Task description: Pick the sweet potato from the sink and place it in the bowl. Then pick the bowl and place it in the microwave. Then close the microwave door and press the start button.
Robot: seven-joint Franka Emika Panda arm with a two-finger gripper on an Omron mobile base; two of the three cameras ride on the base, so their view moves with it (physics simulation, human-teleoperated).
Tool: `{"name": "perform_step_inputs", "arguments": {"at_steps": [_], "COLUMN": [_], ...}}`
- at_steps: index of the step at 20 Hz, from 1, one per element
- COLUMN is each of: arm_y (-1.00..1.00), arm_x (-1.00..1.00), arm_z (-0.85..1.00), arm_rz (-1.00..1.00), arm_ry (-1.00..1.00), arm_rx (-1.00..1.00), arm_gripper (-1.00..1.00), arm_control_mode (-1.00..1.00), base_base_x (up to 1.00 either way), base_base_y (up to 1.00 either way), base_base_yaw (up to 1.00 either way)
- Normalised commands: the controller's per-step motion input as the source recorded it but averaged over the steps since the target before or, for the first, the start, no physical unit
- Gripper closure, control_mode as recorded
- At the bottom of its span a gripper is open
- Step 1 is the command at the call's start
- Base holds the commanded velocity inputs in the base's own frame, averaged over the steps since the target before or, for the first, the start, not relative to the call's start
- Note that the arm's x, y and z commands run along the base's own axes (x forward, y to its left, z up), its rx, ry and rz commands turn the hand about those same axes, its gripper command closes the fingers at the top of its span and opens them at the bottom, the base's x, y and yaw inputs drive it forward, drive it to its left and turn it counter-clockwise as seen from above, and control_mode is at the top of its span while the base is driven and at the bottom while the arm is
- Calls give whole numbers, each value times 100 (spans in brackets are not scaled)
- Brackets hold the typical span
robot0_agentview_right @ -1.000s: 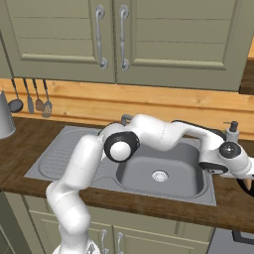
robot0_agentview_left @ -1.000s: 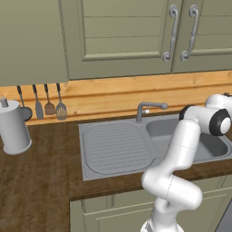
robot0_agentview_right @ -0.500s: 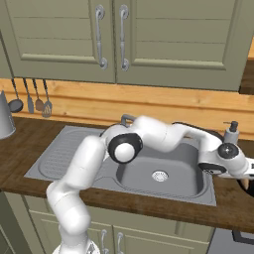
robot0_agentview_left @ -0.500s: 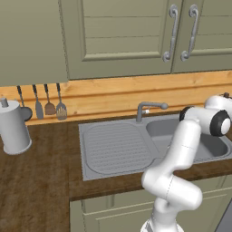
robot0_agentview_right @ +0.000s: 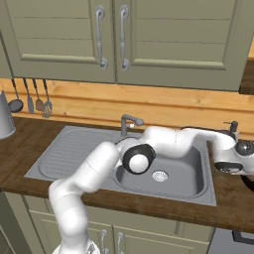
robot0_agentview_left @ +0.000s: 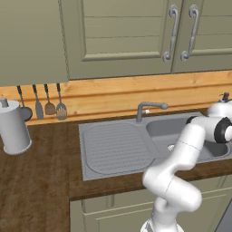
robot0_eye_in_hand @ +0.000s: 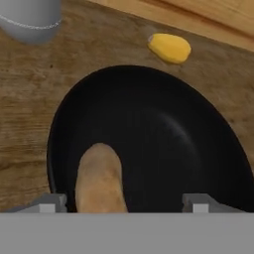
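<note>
My pincer [robot0_eye_in_hand: 124, 204] stands wide, its 2 fingertips [robot0_eye_in_hand: 49, 202] flanking the sweet potato [robot0_eye_in_hand: 99, 181], which lies inside the black bowl [robot0_eye_in_hand: 163, 129] on the wooden counter [robot0_eye_in_hand: 30, 99].

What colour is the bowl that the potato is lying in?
Plain matte black bowl, clearest in the hand view.

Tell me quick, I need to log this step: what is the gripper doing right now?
Gripper: open, jaws spread to either side of the sweet potato, which lies in the bowl; not gripping it.
</note>
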Motion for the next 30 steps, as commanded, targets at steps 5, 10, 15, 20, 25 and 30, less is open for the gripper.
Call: {"name": "perform_step_inputs", "arguments": {"at_steps": [5,10,15,20,25,30], "arm_y": [-17,63,100,98,73,0], "arm_x": [0,-22,-36,2,13,5], "arm_z": [0,1,-32,-66,19,43], "arm_rz": [6,0,0,0,0,0], "arm_ry": [0,0,-4,-14,11,38], "arm_rx": [2,-2,-12,-40,-19,0], "arm_gripper": [-100,-100,-100,-100,-100,-100], "arm_control_mode": [-100,-100,-100,-100,-100,-100], "base_base_x": [0,0,0,0,0,0], "base_base_y": [0,0,0,0,0,0], "base_base_yaw": [0,0,0,0,0,0]}}
